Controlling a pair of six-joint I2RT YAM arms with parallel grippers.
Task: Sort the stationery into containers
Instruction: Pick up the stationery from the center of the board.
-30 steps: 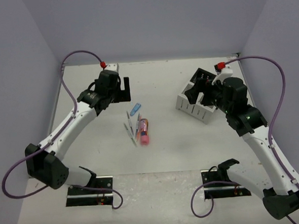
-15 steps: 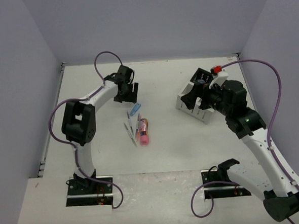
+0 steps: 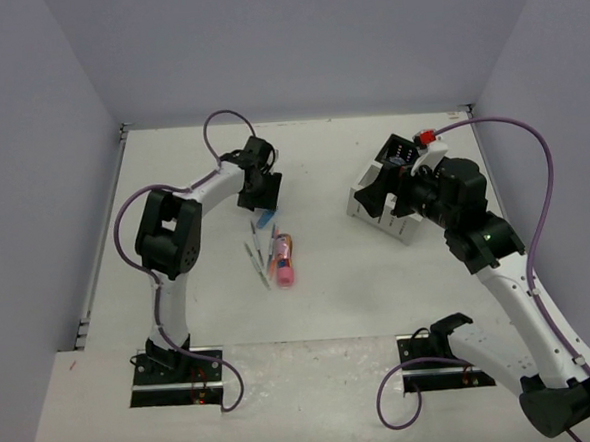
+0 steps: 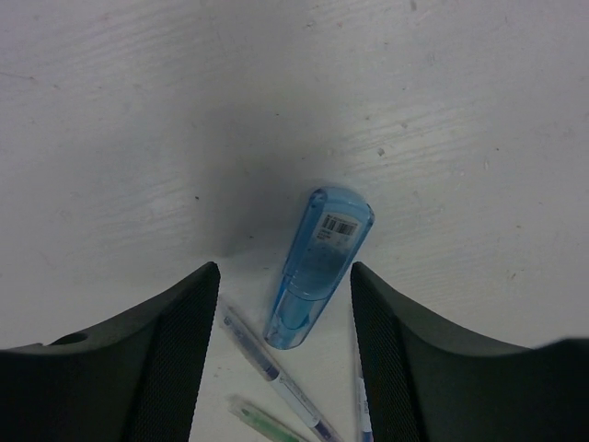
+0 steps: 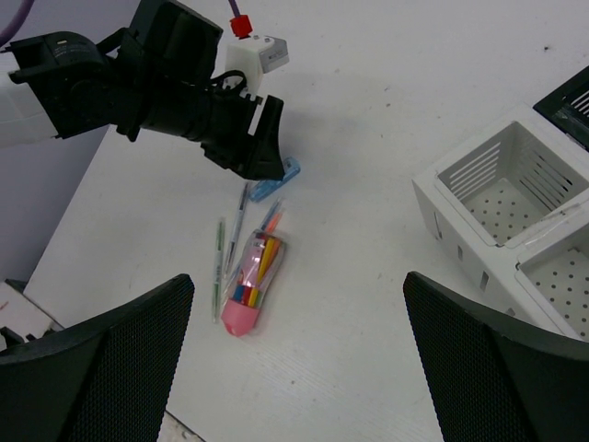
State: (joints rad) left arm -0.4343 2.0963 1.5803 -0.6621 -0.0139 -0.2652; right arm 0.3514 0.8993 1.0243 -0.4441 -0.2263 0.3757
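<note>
Blue capsule: centre of left wrist view, between the fingers of the left gripper, spread apart.
Right gripper: spread wide, empty.

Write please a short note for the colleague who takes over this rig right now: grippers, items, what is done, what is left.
Left gripper: open, low over the table, one finger on each side of the blue capsule piece, not touching it.
Right gripper: open, empty, near the white organizer half.
Items: thin pens and pink-capped tube lie on the table by the blue piece.
Done: nothing in the white cells that show; inside of the black half cannot be seen.
Left: grasp the blue piece, then sort everything.
</note>
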